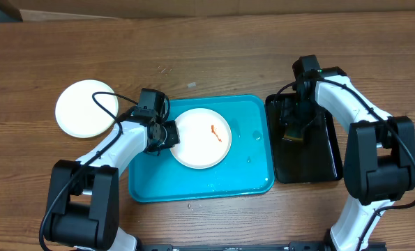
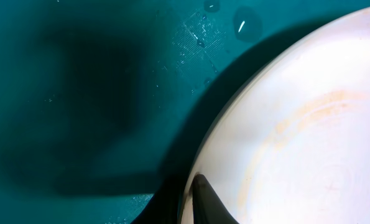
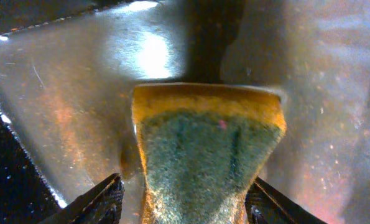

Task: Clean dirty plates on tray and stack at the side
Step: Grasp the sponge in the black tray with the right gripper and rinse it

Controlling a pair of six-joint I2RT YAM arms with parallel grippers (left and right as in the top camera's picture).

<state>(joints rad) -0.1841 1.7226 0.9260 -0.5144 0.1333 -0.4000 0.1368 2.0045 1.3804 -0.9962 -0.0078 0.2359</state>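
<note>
A white dirty plate [image 1: 201, 138] with an orange-red smear [image 1: 216, 134] lies on the teal tray [image 1: 249, 174]. My left gripper [image 1: 167, 134] is shut on its left rim. In the left wrist view one finger [image 2: 203, 196] lies on top of the plate [image 2: 296, 124], above the tray floor [image 2: 79, 93]. My right gripper [image 1: 296, 129] hangs over the black tray [image 1: 312, 164], its jaws open astride a yellow-and-green sponge [image 3: 203, 143]. Its right finger [image 3: 265, 199] presses the sponge's side, and a narrow gap shows beside the left finger [image 3: 104, 199].
A pale round plate [image 1: 87, 108] lies on the wooden table left of the teal tray. Water drops [image 1: 252, 136] sit on the teal tray's right part. The black tray's wet floor [image 3: 79, 74] glistens under the sponge.
</note>
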